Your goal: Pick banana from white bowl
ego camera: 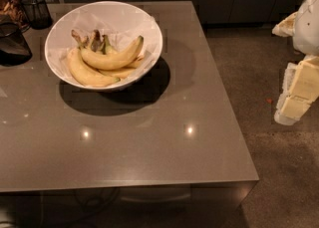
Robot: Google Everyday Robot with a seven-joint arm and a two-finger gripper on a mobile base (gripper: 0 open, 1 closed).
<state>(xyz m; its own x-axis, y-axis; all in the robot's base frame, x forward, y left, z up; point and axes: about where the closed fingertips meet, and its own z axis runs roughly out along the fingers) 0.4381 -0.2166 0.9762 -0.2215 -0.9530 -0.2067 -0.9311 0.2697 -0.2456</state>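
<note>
Lying on top of the pile in the white bowl (153, 29) at the table's (149, 147) far left, the banana (112, 58) looked easy pickings, while the end effector (299, 90) hung well off right, its fingers wide apart.

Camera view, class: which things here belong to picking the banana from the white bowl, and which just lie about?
Job: banana, lying on top; white bowl; gripper, at the picture's right edge, beyond the table.
Lying about: other bananas underneath; mesh cup, back left.
</note>
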